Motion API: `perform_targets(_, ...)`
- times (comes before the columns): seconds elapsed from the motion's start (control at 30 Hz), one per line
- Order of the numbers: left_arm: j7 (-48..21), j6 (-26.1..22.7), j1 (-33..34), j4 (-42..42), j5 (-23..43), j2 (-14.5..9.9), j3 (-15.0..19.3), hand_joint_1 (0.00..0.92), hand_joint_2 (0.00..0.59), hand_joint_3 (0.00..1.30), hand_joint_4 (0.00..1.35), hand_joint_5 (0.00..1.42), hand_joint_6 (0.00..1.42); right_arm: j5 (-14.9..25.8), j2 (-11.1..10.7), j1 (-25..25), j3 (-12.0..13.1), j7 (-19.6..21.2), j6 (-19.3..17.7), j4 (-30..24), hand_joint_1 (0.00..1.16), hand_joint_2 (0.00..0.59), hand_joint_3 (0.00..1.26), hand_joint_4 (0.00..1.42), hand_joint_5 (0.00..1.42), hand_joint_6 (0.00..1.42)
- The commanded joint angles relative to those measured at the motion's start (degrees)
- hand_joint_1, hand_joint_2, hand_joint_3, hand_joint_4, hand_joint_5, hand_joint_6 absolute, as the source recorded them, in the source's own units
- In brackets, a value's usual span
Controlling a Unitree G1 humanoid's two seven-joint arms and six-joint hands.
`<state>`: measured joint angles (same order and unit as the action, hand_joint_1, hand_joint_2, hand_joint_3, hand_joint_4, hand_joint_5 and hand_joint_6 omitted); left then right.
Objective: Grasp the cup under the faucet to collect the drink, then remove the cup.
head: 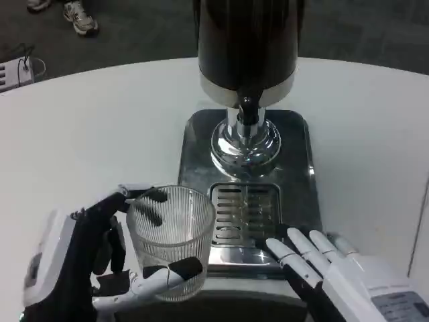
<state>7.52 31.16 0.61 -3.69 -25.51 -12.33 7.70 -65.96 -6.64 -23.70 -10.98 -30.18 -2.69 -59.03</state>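
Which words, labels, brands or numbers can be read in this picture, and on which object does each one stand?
No text can be read.
Grey label on the back of the right hand: lines of print, too small and blurred to read.
Dark drink dispenser, its steel base, the ribbed glass cup held by the left hand: no lettering visible.

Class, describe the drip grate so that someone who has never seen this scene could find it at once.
Start at the tall dark dispenser on the white table. Its steel base plate extends toward the robot, and the drip grate sits recessed there, beside the ribbed glass cup. It alone has rows of slots.
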Motion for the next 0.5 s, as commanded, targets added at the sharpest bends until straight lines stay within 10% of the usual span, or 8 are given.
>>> perform_targets(0.03,3.5,-0.2,4.2,4.3,-1.7,-1.2,-0.3,0.57,0.0,0.95,1.09,1.27,1.42,0.8,1.0,-2.1,0.9,1.0,-2.4,-1.0,0.52,0.478,0.1,0.0,0.0,0.0)
perform_targets(0.5,7.7,-2.0,16.7,15.4,-5.0,-3.1,-3.7,0.57,0.0,0.94,1.09,1.27,1.42,4.0,2.6,-3.6,4.5,0.3,-5.9,-1.0,0.52,0.478,0.1,0.0,0.0,0.0)
